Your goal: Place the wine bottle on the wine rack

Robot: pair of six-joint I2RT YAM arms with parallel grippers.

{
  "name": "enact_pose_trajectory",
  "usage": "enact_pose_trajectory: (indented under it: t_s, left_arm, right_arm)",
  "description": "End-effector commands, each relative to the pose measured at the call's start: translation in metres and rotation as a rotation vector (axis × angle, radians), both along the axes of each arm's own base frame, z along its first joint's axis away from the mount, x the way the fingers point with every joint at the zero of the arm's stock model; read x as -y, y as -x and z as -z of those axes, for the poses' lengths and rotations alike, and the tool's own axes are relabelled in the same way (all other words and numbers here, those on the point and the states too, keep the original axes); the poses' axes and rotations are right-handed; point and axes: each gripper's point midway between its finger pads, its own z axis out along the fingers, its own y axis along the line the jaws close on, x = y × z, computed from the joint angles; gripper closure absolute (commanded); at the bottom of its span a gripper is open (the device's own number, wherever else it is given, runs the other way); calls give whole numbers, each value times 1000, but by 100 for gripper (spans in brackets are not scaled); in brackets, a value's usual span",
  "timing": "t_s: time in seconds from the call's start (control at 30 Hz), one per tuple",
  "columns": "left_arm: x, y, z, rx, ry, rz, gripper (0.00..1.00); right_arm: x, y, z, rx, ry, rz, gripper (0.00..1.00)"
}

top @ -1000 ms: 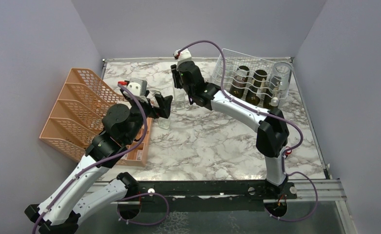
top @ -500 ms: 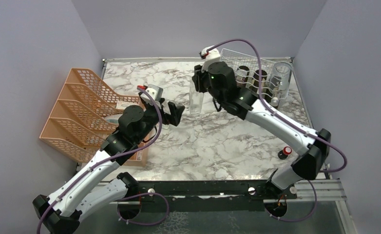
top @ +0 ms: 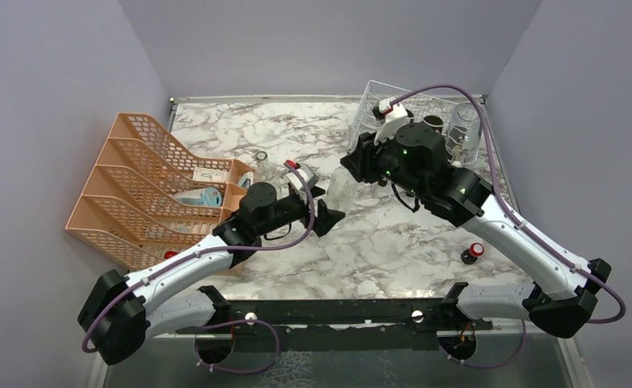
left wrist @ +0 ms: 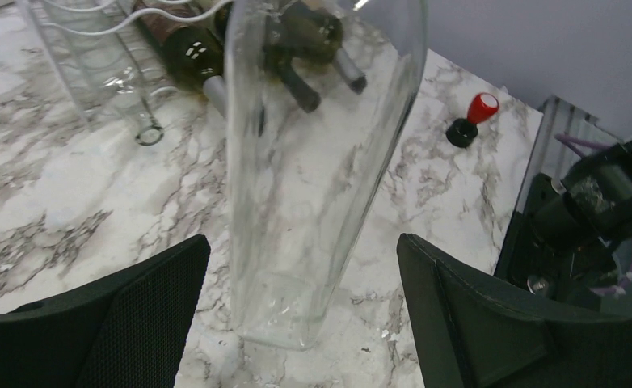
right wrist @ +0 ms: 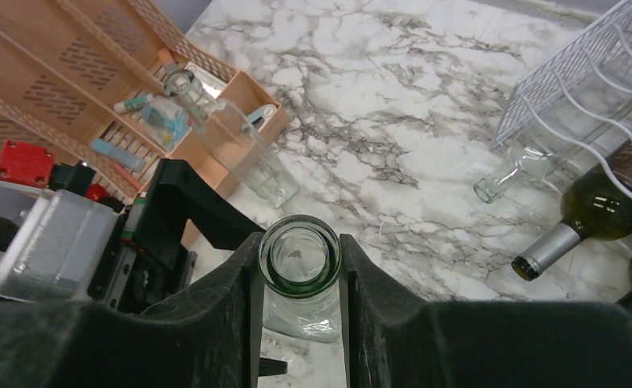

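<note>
Two arms meet over the middle of the marble bench [top: 377,250]. At the far left, an orange mesh organizer [top: 147,182] stands against the wall with small items in its tiers. A spare clear bottle [top: 266,168] stands upright just beside its right side.

Next comes the left end effector [left wrist: 301,250]. Its jaws are spread wide to either side of the lower body of the wine bottle [left wrist: 313,178], and we see bare marble between each finger and the glass. The wine bottle is clear and empty. It stands tilted near the bench's centre, well short of the rack, and we cannot tell whether its base touches the marble.

The right end effector [right wrist: 299,291] comes down from above and pinches the bottle's neck just under the open mouth, both fingers [right wrist: 232,299] pressed against the glass.

Further right, in the back corner, the wine rack [top: 371,97] holds dark bottles [right wrist: 612,210] lying in its wavy cradles, plus a clear one [top: 464,129] at its right end. A small red-capped object [top: 474,252] sits alone on the marble near the right arm.
</note>
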Motion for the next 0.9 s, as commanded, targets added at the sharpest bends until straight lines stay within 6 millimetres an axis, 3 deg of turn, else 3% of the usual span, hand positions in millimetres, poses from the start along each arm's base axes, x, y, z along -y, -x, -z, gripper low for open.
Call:
enact_pose_trajectory:
  t_s: [0.0, 0.13, 0.3, 0.47, 0.57, 0.6, 0.7, 0.77, 0.87]
  left_arm:
    - [28, 19, -14, 145, 1, 154, 8]
    - [34, 17, -10, 186, -12, 144, 11]
    - [38, 17, -3, 203, -24, 149, 23]
    - [42, 17, 7, 190, -43, 157, 38]
    - [44, 19, 11, 191, -51, 170, 57]
    - [44, 19, 12, 193, -53, 169, 67]
    - [45, 14, 4, 217, -51, 151, 100]
    - [45, 10, -4, 258, -56, 143, 100]
    - [47, 6, -16, 375, -89, 160, 100]
  right_arm:
    - [-4, 23, -18, -21, -101, -72, 95]
    - [-2, 30, -22, -24, -123, -90, 95]
    - [3, 35, -25, -26, -131, -92, 95]
    - [9, 41, -29, -20, -144, -96, 95]
    - [13, 44, -30, -17, -144, -92, 94]
    - [14, 44, -28, -17, -138, -88, 90]
    - [23, 43, -18, -24, -108, -54, 68]
    - [30, 43, -12, -21, -93, -35, 49]
    - [40, 47, -11, -1, -85, -23, 38]
